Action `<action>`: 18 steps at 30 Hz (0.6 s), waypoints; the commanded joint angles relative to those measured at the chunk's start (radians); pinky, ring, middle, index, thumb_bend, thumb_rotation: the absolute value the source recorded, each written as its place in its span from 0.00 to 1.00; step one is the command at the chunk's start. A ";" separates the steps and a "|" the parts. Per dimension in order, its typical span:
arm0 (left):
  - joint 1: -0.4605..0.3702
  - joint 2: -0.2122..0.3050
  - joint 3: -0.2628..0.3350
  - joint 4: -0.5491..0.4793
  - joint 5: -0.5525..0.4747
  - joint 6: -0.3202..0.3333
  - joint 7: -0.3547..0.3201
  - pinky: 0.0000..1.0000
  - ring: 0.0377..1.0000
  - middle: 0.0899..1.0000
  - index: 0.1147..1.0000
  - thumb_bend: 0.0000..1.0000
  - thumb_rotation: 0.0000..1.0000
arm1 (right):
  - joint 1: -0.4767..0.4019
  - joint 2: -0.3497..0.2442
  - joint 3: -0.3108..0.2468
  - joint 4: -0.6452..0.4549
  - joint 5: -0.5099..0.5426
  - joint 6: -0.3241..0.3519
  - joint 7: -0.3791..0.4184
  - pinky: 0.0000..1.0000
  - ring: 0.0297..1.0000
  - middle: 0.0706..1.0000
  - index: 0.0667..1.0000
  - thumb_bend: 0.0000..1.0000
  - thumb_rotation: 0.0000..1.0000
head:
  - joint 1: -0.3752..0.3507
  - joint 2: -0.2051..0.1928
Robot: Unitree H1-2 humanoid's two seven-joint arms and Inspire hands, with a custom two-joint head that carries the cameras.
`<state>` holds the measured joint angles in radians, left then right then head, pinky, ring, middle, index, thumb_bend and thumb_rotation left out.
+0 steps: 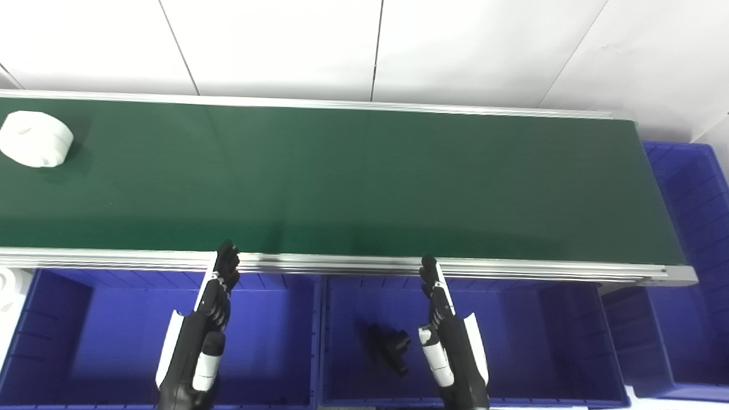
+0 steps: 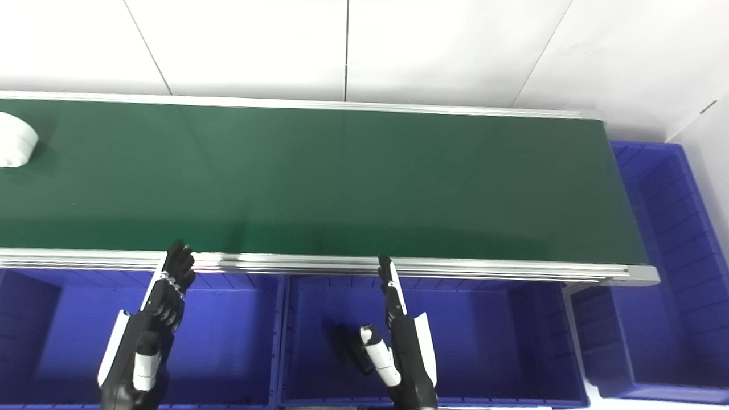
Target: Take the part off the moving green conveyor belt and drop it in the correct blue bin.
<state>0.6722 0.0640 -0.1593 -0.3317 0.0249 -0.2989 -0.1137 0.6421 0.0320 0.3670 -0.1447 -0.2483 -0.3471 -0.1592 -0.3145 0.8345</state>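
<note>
A white round part [image 1: 35, 138] lies on the green conveyor belt [image 1: 342, 176] at its far left end. My left hand [image 1: 208, 319] hovers open over the left blue bin [image 1: 267, 364], fingers straight and pointing at the belt's near rail. Over the middle blue bin [image 1: 558, 341] my right hand [image 1: 447, 336] is also open and holds nothing. Both hands are far to the right of the white part. A black part [image 1: 390, 345] lies on the floor of the middle bin, just left of my right hand.
A third blue bin [image 1: 692, 188] stands past the belt's right end. A white object [image 1: 8, 287] shows at the left edge below the belt rail. The aluminium rail [image 1: 342, 263] runs between the belt and the bins. White wall panels rise behind the belt.
</note>
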 commanded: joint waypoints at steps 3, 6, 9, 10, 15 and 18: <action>-0.001 -0.003 0.000 -0.007 -0.004 -0.030 0.007 1.00 1.00 1.00 1.00 0.86 1.00 | 0.014 0.031 0.005 -0.016 -0.015 -0.054 -0.011 1.00 0.98 1.00 1.00 0.82 1.00 | 0.002 0.001; -0.003 -0.004 0.001 -0.009 -0.005 -0.026 0.006 1.00 1.00 1.00 1.00 0.86 1.00 | 0.012 0.033 0.001 -0.013 -0.022 -0.060 -0.017 1.00 0.98 1.00 1.00 0.81 1.00 | 0.000 0.000; -0.005 -0.005 0.003 -0.012 -0.001 -0.017 0.006 1.00 1.00 1.00 1.00 0.85 1.00 | 0.010 0.038 -0.003 -0.008 -0.026 -0.068 -0.025 1.00 0.98 1.00 1.00 0.80 1.00 | -0.001 0.001; -0.006 -0.005 0.003 -0.011 -0.002 -0.018 0.006 1.00 1.00 1.00 1.00 0.86 1.00 | 0.009 0.038 -0.003 -0.007 -0.026 -0.070 -0.026 1.00 0.98 1.00 1.00 0.80 1.00 | -0.002 0.001; -0.007 -0.004 0.003 -0.010 -0.009 -0.018 0.002 1.00 1.00 1.00 1.00 0.85 1.00 | 0.010 0.042 -0.006 -0.003 -0.035 -0.077 -0.032 0.99 0.98 1.00 1.00 0.80 1.00 | -0.002 0.001; -0.006 -0.004 0.003 -0.012 -0.010 -0.012 0.002 1.00 1.00 1.00 1.00 0.85 1.00 | 0.010 0.044 -0.007 -0.003 -0.041 -0.078 -0.037 0.98 0.98 1.00 1.00 0.80 1.00 | -0.004 0.003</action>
<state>0.6612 0.0577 -0.1542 -0.3247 0.0244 -0.2983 -0.1143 0.6441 0.0441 0.3483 -0.1391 -0.2828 -0.3723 -0.1905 -0.3191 0.8360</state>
